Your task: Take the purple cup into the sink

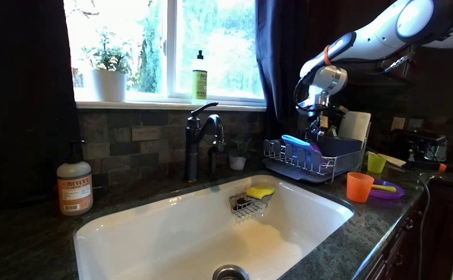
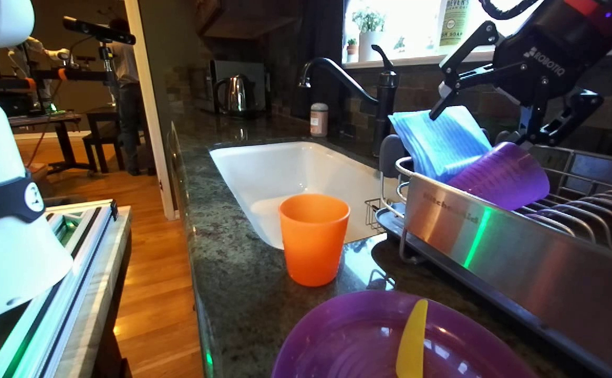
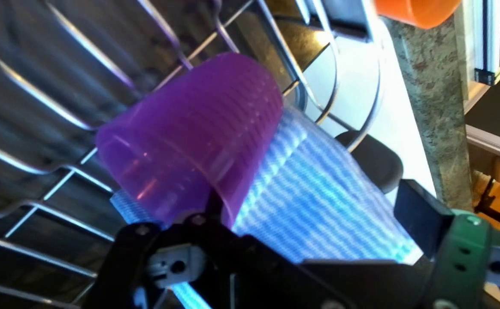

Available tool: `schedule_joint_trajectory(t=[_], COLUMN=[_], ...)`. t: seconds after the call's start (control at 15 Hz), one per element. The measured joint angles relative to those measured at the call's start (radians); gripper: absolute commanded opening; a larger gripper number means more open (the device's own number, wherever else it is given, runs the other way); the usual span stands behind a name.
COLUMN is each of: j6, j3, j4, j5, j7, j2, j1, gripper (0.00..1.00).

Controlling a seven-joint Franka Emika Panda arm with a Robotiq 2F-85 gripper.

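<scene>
The purple cup (image 2: 505,178) lies tilted on its side in the dish rack, its mouth toward my gripper. It fills the upper middle of the wrist view (image 3: 202,111); in an exterior view only a sliver (image 1: 314,147) shows. A blue striped cloth (image 2: 437,142) lies against it. My gripper (image 2: 479,127) is open above the rack. In the wrist view (image 3: 318,210) one finger reaches into the cup's mouth and the other is beyond the cloth's far edge, so cup wall and cloth lie between them. The white sink (image 1: 164,237) is beside the rack, also seen in an exterior view (image 2: 263,165).
The metal dish rack (image 2: 442,212) has wire tines and a raised rim around the cup. An orange cup (image 2: 313,241) and a flat purple dish (image 2: 353,336) with a yellow knife stand between rack and counter edge. A dark faucet (image 1: 192,151) and wire caddy (image 1: 245,210) with yellow sponge are at the sink.
</scene>
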Motion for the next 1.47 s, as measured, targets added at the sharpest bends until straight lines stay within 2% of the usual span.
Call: schedule_joint_trajectory(t=[0.07,0.13,0.47,0.67,1.0,1.07,1.13,1.27,1.47], j6=[-0.021,-0.039,-0.081,-0.081,-0.081,-0.081,-0.081,-0.079,-0.036], j3=[0.0,0.0,0.0,0.0,0.0,0.0,0.0,0.0,0.0], j4=[0.006,0.01,0.016,0.023,0.033,0.033,0.033,0.032,0.002], j5=[-0.019,-0.037,-0.097,-0.126,-0.177,-0.189,-0.2,-0.22,-0.267], j7=[0.02,0.035,0.09,0.128,0.202,0.219,0.234,0.268,0.351], j2=[0.0,0.0,0.0,0.0,0.0,0.0,0.0,-0.004,-0.051], j1=[0.001,0.003,0.018,0.025,0.035,0.038,0.042,0.051,0.086], gripper=[0.7,0.63,0.21,0.01,0.0,0.06,0.28,0.32,0.53])
